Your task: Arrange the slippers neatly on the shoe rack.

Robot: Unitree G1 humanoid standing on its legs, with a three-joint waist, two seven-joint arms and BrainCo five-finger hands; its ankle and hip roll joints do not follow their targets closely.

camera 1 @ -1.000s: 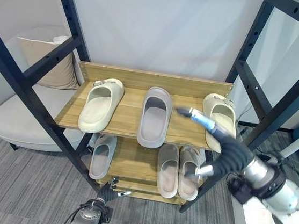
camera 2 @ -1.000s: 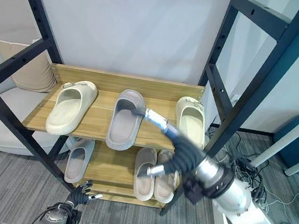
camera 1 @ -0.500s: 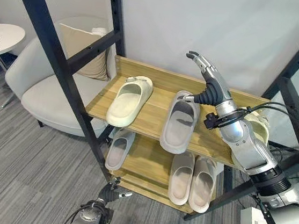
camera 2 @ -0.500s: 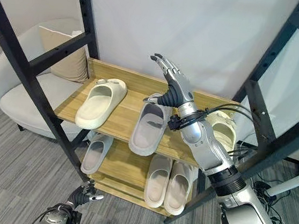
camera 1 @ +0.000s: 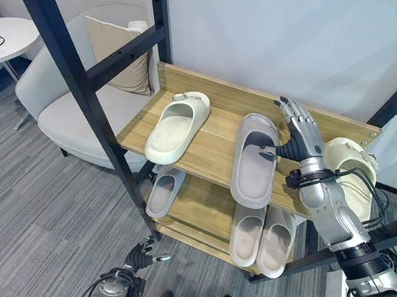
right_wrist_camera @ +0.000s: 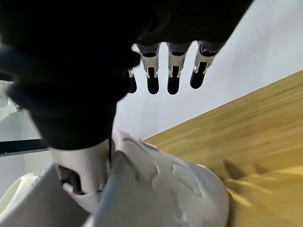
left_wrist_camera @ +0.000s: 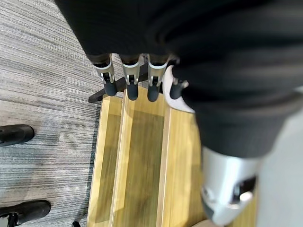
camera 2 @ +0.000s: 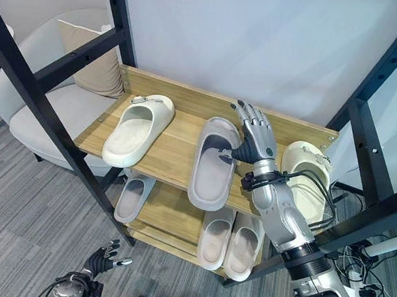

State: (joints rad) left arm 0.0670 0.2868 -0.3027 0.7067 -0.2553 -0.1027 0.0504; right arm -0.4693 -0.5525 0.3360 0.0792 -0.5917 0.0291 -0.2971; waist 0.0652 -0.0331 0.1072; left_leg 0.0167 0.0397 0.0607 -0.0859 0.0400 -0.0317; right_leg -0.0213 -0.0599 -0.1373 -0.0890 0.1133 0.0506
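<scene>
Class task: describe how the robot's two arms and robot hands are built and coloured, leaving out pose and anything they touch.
The right arm is silver-grey metal in rounded segments with dark joint rings and black cables at the wrist. The right robot hand has silver fingers with dark tips and a dark ribbed cover. The left robot hand looks the same.

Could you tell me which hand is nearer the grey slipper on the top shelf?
Right. The right hand is beside the grey slipper; the left hand hangs low above the floor.
</scene>
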